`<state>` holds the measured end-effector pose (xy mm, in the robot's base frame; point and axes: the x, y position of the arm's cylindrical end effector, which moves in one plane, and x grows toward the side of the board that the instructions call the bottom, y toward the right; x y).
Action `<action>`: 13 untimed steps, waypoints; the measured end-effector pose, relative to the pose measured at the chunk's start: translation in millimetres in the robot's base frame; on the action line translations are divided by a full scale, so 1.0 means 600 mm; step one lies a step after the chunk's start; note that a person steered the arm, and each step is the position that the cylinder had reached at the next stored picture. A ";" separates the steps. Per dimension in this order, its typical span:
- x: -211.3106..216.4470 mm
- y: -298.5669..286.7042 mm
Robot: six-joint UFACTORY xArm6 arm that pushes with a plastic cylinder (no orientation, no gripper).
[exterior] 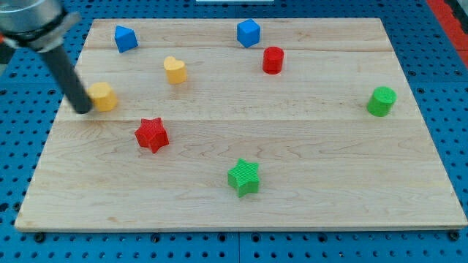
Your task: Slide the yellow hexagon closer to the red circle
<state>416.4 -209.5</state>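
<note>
The yellow hexagon [104,96] lies near the board's left edge. My tip [83,111] rests on the board just left of it, touching or almost touching its left side; the dark rod slants up to the view's top left. The red circle [273,59], a short cylinder, stands in the upper middle of the board, far to the right of the hexagon. A yellow heart [175,69] lies between the two, nearer the hexagon.
On the wooden board [329,183] there are also a blue block [125,38] at top left, a blue cube [248,33] at top middle, a red star [152,134], a green star [243,177] and a green cylinder [381,101] at right.
</note>
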 end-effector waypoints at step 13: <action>-0.099 0.315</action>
